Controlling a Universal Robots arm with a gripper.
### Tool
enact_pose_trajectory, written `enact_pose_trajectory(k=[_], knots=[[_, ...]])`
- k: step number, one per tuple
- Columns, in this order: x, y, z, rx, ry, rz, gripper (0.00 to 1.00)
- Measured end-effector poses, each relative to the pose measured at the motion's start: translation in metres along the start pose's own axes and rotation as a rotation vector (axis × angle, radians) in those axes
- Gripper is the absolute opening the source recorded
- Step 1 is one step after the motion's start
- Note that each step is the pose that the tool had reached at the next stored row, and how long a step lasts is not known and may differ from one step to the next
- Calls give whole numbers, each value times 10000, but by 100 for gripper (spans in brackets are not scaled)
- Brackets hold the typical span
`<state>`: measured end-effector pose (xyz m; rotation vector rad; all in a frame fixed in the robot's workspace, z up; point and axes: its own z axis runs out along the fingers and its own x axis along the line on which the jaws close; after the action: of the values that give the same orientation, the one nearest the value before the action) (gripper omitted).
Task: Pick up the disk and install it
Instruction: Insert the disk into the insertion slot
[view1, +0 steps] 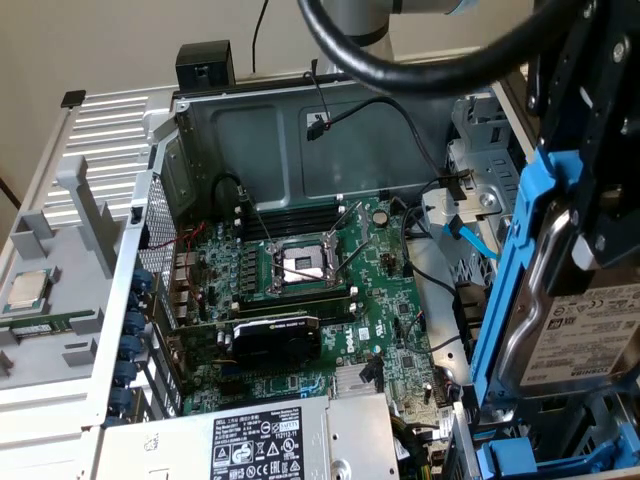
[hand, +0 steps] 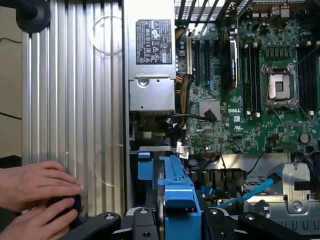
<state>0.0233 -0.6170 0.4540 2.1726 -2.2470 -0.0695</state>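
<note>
The disk (view1: 590, 335) hangs upright at the exterior view's right, above the open computer case. It has a grey metal body, a white barcode label and a blue carrier frame (view1: 522, 250). My gripper (view1: 590, 190) is shut on its upper part, with black fingers on both sides. In the wrist view the disk (hand: 181, 200) shows edge-on as a blue strip between the gripper (hand: 180, 222) fingers. It hovers over the case's corner, where blue drive bay parts (hand: 145, 167) sit.
The motherboard (view1: 310, 290) with an open processor socket (view1: 300, 265) fills the case floor. A silver power supply (view1: 260, 440) lies near the front. A blue data cable (view1: 475, 240) and a thick black cable (view1: 400, 60) run nearby. A person's hands (hand: 35, 197) rest beside the case.
</note>
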Motion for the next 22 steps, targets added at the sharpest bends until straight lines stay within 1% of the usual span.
enact_pose_trajectory(k=[7, 22], knots=[[1, -2, 60, 0, 0, -4, 37], [6, -2, 67, -1, 3, -43, 37]])
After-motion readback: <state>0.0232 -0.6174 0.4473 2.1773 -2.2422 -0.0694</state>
